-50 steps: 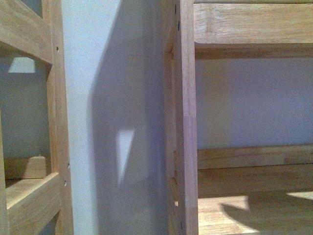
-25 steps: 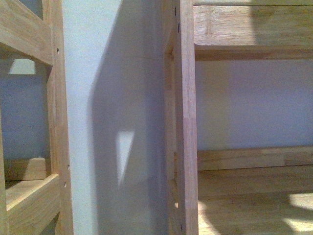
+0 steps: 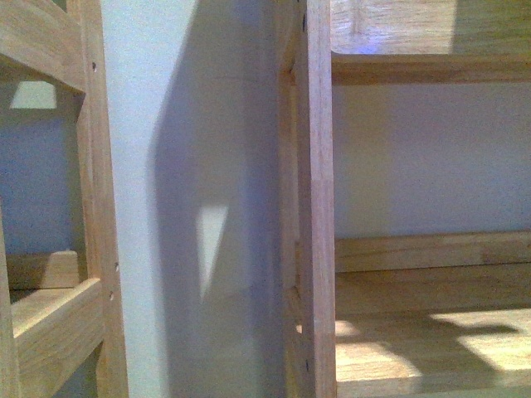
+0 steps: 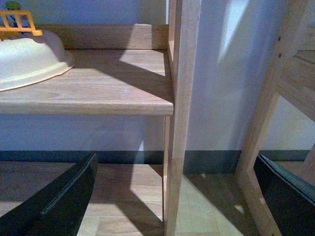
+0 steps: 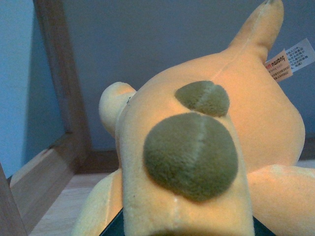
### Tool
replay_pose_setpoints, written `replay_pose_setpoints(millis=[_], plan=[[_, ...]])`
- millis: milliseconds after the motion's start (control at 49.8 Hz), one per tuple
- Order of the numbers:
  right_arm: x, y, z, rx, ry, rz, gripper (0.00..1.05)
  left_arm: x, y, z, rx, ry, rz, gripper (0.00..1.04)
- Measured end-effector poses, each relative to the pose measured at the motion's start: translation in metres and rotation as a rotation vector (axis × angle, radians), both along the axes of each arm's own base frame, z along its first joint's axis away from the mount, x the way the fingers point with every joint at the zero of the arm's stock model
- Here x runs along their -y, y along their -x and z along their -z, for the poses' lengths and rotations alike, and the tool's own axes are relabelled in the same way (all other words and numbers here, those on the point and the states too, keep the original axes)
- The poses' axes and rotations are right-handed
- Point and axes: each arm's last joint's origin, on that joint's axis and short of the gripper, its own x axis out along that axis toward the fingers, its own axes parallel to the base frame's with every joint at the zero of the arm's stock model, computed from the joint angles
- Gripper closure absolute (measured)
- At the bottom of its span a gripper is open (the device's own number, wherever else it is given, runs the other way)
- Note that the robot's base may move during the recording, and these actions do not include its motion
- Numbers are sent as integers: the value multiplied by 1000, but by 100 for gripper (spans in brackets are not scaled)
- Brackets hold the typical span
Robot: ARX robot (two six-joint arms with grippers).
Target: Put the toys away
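An orange-yellow plush toy with two olive-brown patches and a pale paper tag fills the right wrist view. My right gripper is shut on the plush toy, and its dark fingers barely show beneath the fabric. Behind the toy I see a wooden post and a wooden shelf board. My left gripper is open, its dark fingers spread wide with nothing between them, in front of a wooden shelf upright. Neither arm shows in the front view.
The front view is close on a wooden shelf post with shelf boards to its right and a pale wall to its left. A cream bowl with an orange toy fence sits on a shelf.
The front view has tilted: the upper shelf edge has risen in the picture and more of the lower shelf board shows, with the sunlit patches on it shifted.
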Motion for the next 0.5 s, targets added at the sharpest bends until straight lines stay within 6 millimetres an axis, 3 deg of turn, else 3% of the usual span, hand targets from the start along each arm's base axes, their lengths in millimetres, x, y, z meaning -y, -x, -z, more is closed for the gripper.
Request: replay_pose_setpoints(millis=[221, 502], plan=[[-3, -25, -2, -1, -52, -10, 85, 0, 0, 0, 0, 0, 0, 6], [-16, -65, 13, 15, -46, 54, 85, 0, 0, 0, 0, 0, 0, 6]])
